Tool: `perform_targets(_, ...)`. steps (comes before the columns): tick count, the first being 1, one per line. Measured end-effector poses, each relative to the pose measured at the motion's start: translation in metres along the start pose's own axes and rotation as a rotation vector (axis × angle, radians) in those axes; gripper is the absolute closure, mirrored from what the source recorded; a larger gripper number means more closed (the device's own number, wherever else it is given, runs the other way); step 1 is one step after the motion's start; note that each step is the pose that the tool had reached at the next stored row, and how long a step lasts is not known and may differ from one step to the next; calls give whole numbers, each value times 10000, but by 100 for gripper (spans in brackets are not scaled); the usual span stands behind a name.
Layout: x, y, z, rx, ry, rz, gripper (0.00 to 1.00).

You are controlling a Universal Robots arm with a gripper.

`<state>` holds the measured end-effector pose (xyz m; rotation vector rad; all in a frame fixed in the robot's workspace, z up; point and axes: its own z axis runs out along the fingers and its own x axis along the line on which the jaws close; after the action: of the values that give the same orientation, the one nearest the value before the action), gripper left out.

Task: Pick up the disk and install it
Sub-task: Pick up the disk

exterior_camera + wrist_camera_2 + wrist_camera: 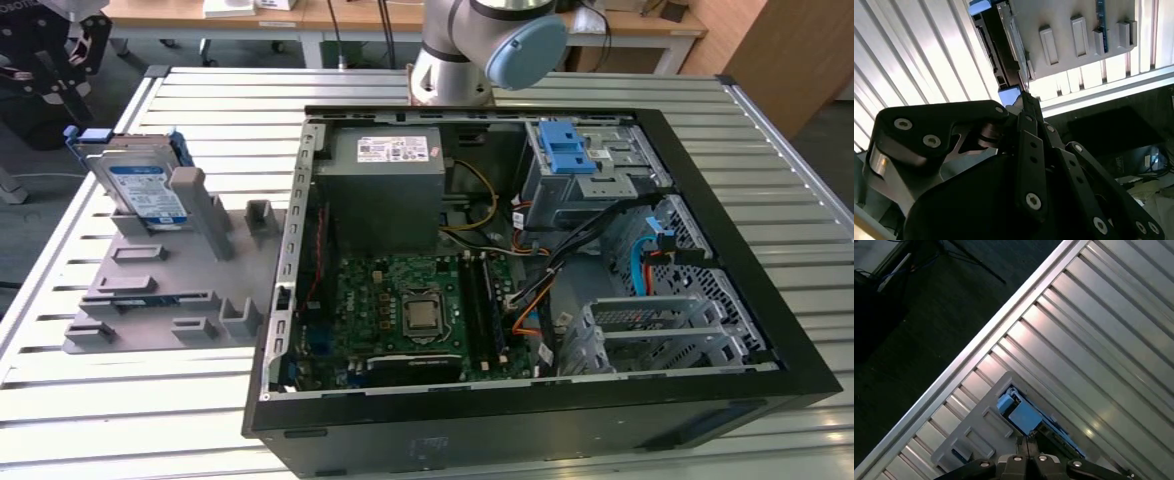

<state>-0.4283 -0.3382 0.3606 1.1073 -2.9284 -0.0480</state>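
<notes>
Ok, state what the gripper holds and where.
Nothing: the gripper hangs above the blue-framed silver rectangular disk, which stands upright in the grey plastic rack.

In the exterior view I am seeing the disk standing in the rack at left, the computer case sitting right of it.

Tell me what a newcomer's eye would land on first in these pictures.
The open computer case sits mid-frame in the exterior view, green motherboard and grey power supply laid bare. At that view's left the disk stands upright in a grey holder, its blue carrier frame bright. In the first wrist view the gripper hangs above that frame.
</notes>
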Motion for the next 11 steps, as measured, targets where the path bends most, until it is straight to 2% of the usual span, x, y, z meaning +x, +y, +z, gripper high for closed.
perform_targets(4,0,0,0,0,11,-329,89)
perform_targets(11,0,0,0,0,15,-430,89)
